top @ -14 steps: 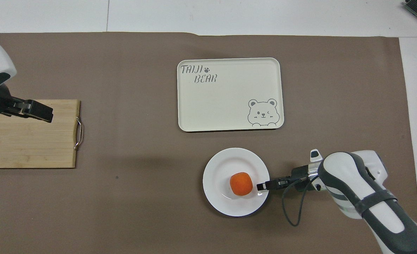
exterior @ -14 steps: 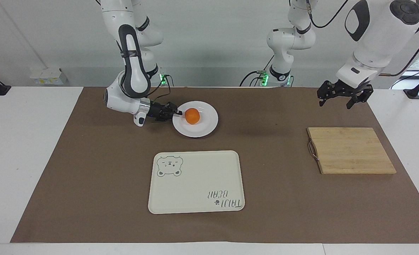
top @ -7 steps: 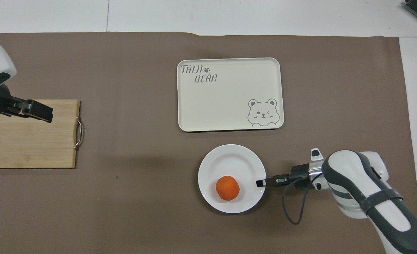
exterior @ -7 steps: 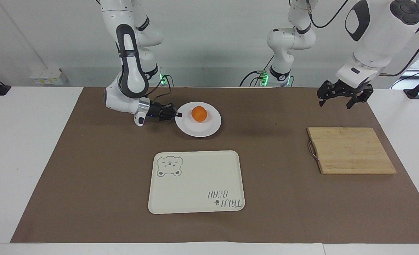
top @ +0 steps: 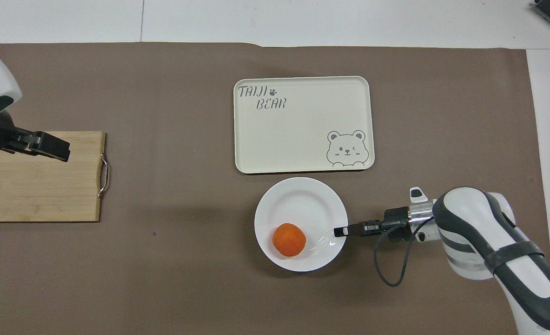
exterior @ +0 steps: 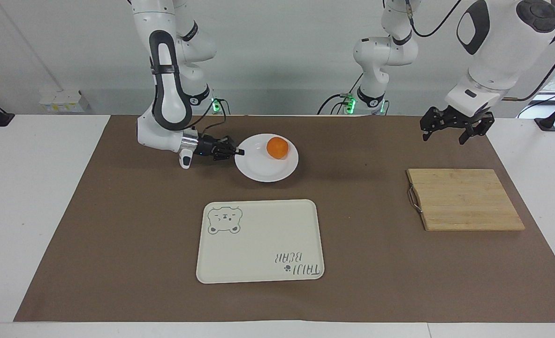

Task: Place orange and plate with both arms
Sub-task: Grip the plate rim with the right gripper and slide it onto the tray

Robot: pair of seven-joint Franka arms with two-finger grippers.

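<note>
- Cutting board (top: 37, 179) — cut off by the overhead view's edge at the left arm's end of the table; the left gripper (top: 47, 145) hangs over it and covers part of its surface.
- Right gripper (exterior: 240, 152) — its fingertips meet at the plate (exterior: 258, 169) rim, hiding that bit of rim.
- Both arms' upper links run out of the facing view's top.

White table (exterior: 33, 197), brown mat (exterior: 117, 244) under plate (exterior: 258, 171), tray (exterior: 258, 244), cutting board (exterior: 465, 199)
</note>
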